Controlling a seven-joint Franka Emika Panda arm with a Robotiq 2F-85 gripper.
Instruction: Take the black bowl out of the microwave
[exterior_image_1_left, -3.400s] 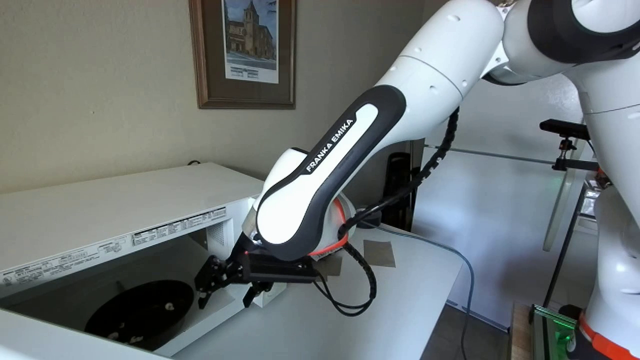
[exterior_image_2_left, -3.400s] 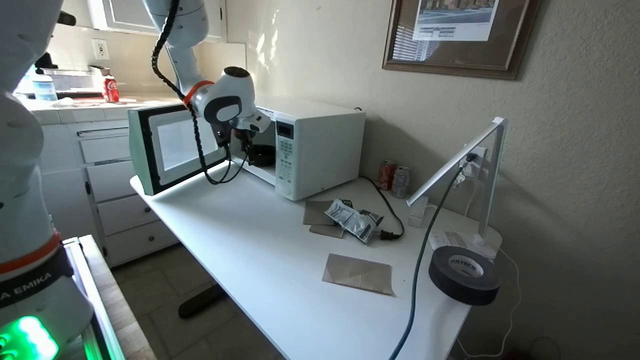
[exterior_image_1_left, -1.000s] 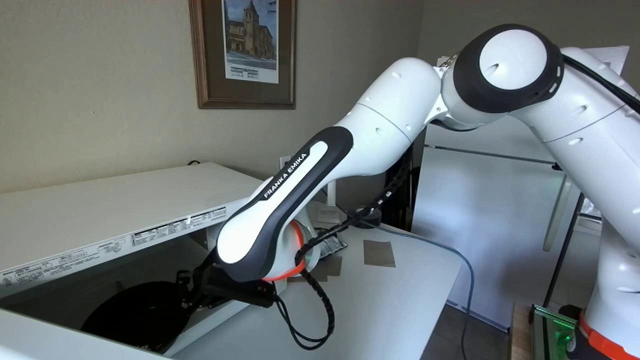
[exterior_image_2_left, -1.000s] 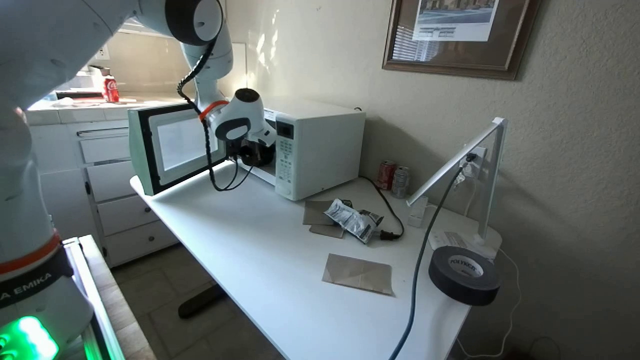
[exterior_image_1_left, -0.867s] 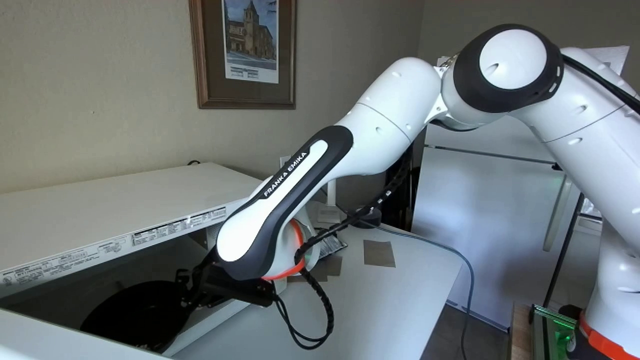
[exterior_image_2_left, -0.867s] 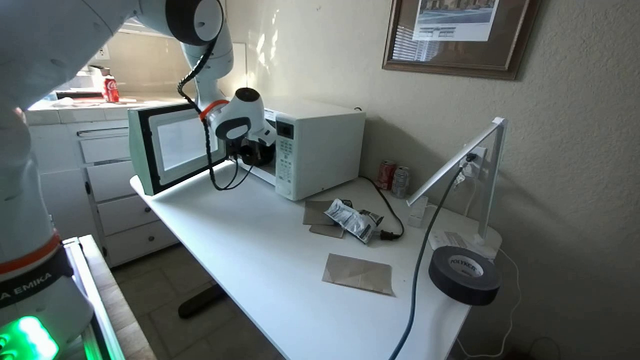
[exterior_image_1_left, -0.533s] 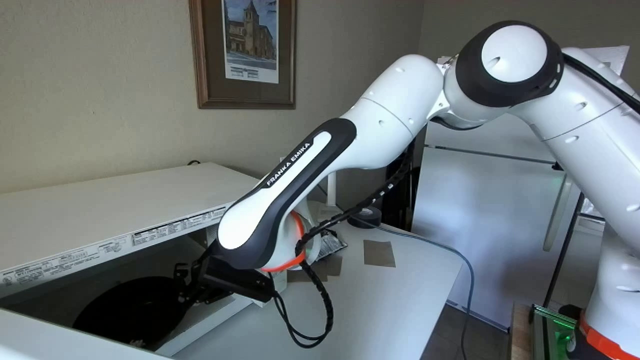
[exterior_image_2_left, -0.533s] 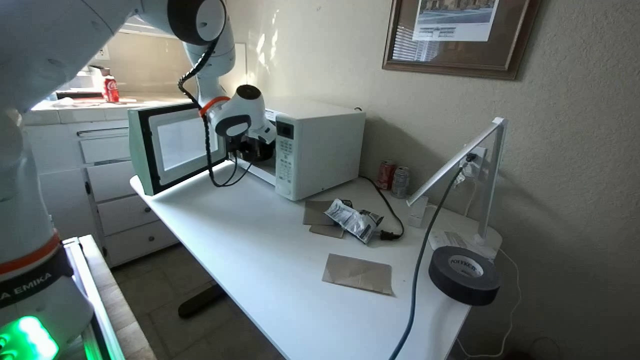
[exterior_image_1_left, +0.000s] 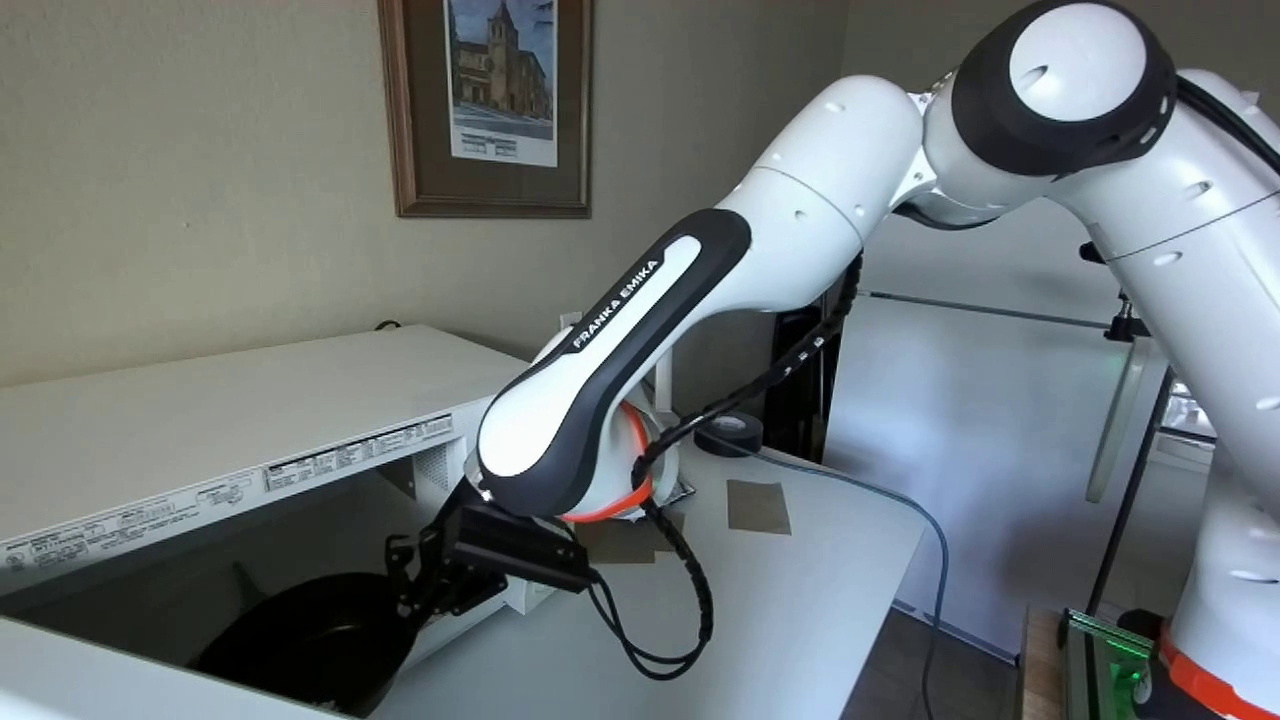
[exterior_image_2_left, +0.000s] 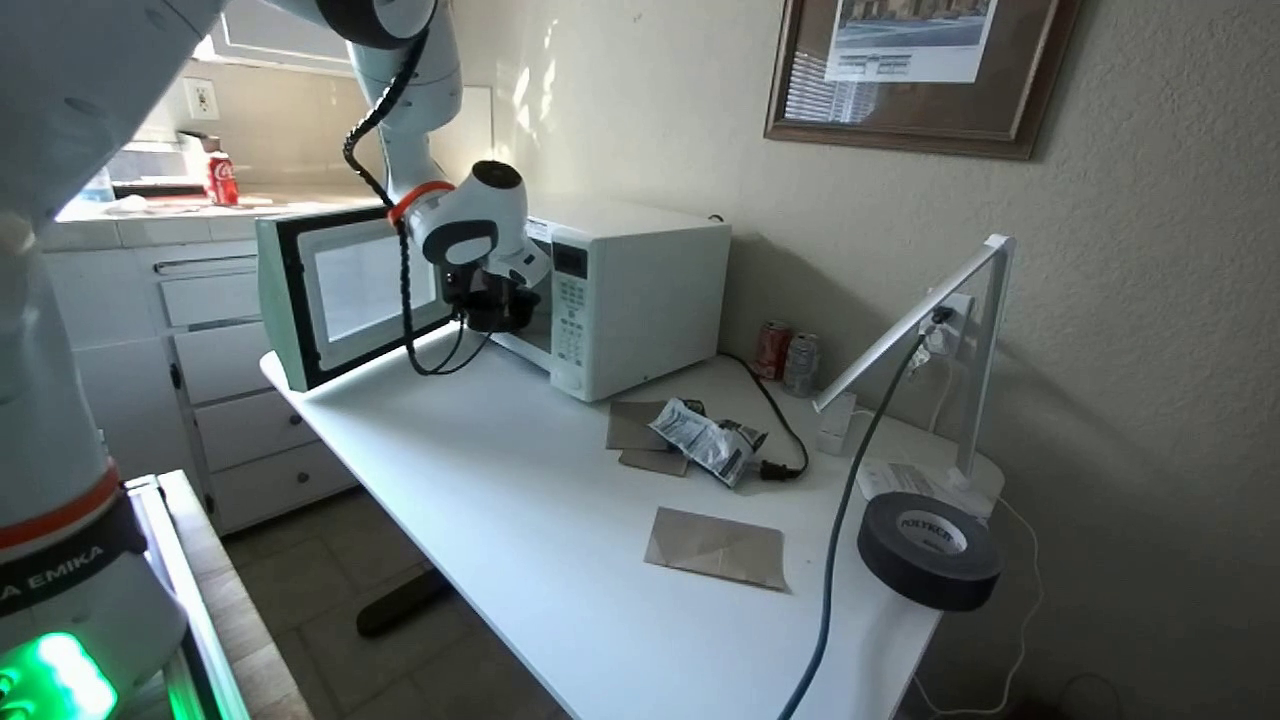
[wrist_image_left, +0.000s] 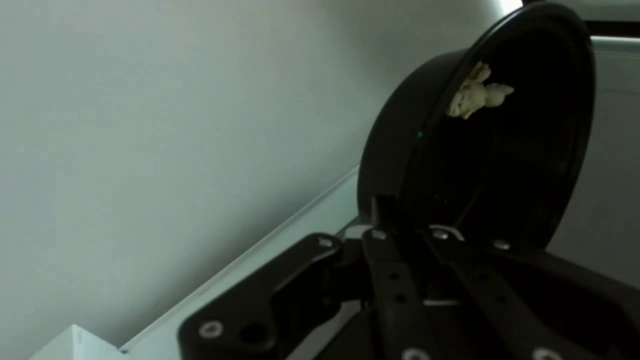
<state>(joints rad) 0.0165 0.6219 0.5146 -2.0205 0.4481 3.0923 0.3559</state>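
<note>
The black bowl (exterior_image_1_left: 310, 640) is at the mouth of the white microwave (exterior_image_1_left: 250, 400), its near side reaching across the front sill. My gripper (exterior_image_1_left: 405, 605) is shut on the bowl's rim from the table side. In the wrist view the round black bowl (wrist_image_left: 530, 150) looks tilted, and a few popcorn pieces (wrist_image_left: 475, 95) lie against its inner wall. The fingertips of the gripper (wrist_image_left: 402, 215) merge with the dark rim there, one outside the wall and the other hidden in the black interior. In an exterior view the bowl (exterior_image_2_left: 510, 312) shows dark in front of the opening.
The microwave door (exterior_image_2_left: 350, 280) stands wide open beside the arm. On the white table (exterior_image_2_left: 500, 480) lie cardboard pieces (exterior_image_2_left: 715, 548), a silver packet (exterior_image_2_left: 705, 440) and a tape roll (exterior_image_2_left: 930, 550). Two cans (exterior_image_2_left: 785, 355) stand by the wall.
Several seconds ago the gripper was open beside the bowl. It has since shut on the rim. Over the last half second, gripper and bowl have moved together outward from the microwave.
</note>
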